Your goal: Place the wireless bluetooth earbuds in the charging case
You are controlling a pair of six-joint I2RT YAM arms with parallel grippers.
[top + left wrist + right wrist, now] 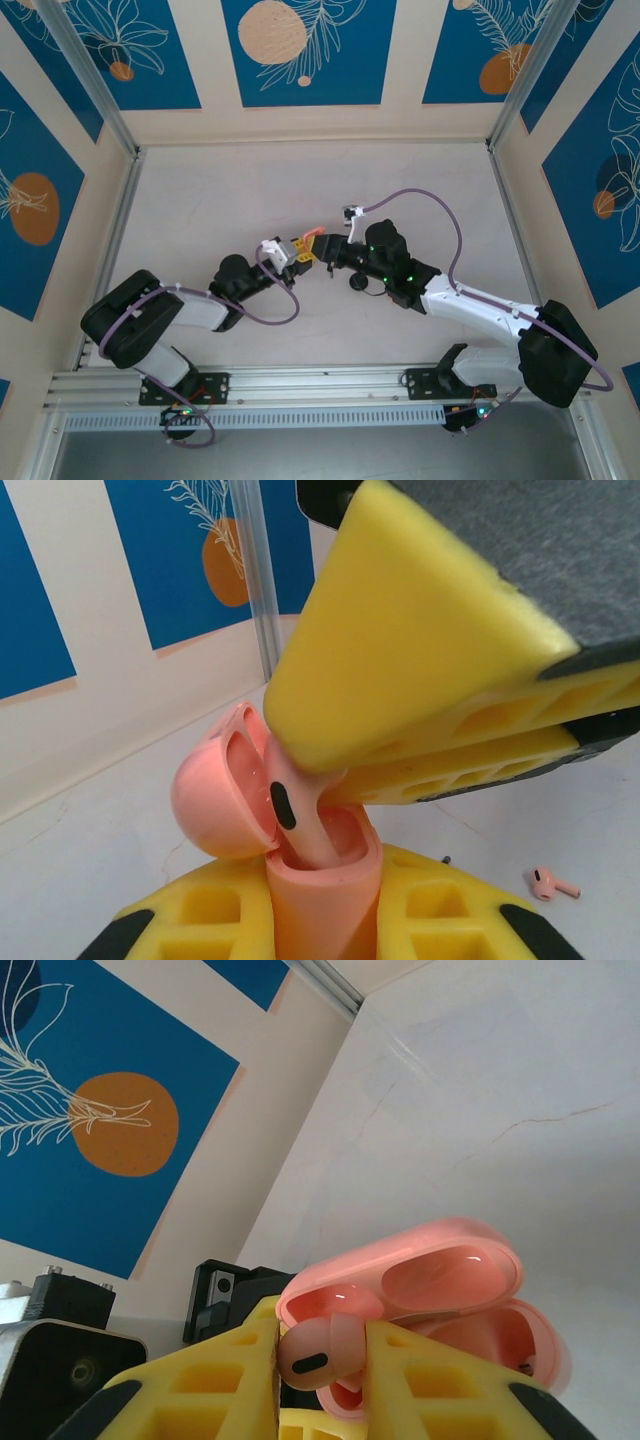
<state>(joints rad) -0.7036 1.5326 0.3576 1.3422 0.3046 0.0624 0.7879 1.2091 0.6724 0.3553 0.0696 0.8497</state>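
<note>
Earbud (310,1355) is pinched in your right gripper (322,1345), its stem pointing straight down into the open case (320,895) that your left gripper (325,918) clamps upright just beneath it.

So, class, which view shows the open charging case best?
Left wrist: the charging case stands clamped in the left gripper, lid open, an earbud partly inside. Right wrist shows its lid and body behind the earbud; top external, a pink speck.
</note>
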